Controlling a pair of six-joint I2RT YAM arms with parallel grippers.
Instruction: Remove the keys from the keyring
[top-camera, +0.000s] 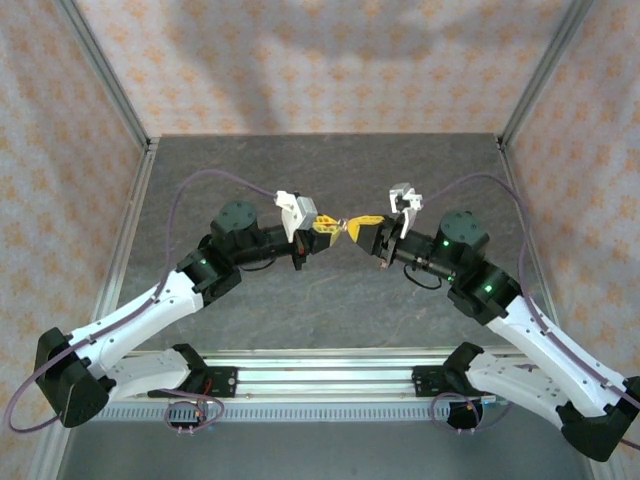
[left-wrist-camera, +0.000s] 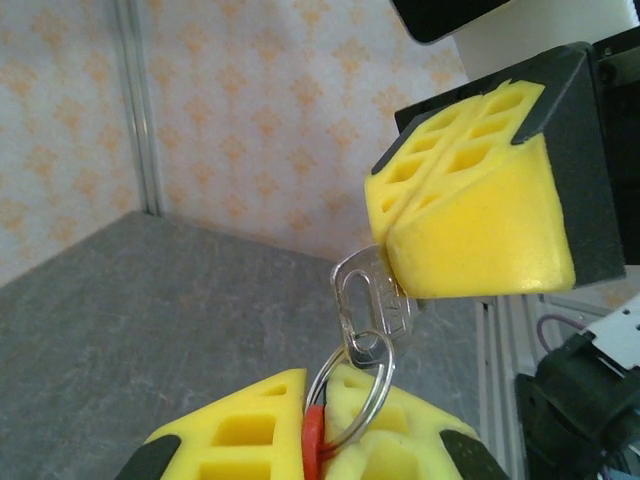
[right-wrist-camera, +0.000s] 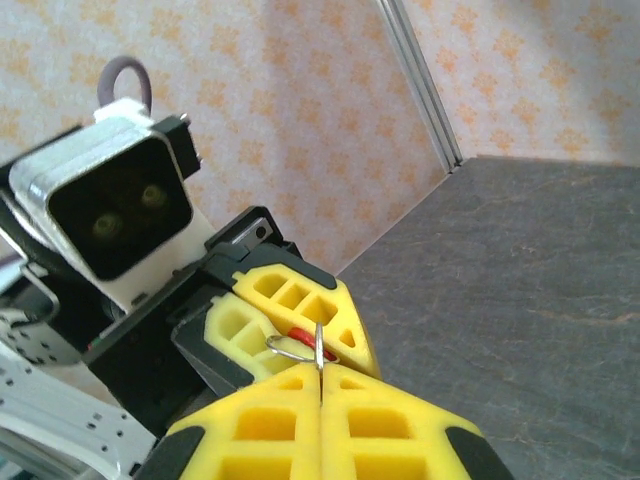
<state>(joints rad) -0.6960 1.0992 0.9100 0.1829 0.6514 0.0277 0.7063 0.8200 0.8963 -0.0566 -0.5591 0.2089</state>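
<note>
Above grey worktop (top-camera: 300, 310): left tool (top-camera: 326, 226) clamping tiny red rounded keyring (left-wrist-camera: 313, 440).
Right tool (top-camera: 358, 224): pinching silvery metal key (left-wrist-camera: 360, 300) by flat faces; I'm judging it stiff, slippery.

Glossy metal key (left-wrist-camera: 388, 312), perhaps plastic red keyring (left-wrist-camera: 313, 440), matt yellow fingertips (left-wrist-camera: 480, 230)

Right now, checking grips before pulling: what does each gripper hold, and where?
Left gripper pinches the keyring by its red piece; right gripper clamps the key by its shaft, head exposed.

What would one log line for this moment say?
left jaws shut on keyring | right jaws shut on key | both raised above table | key not yet off ring
</note>
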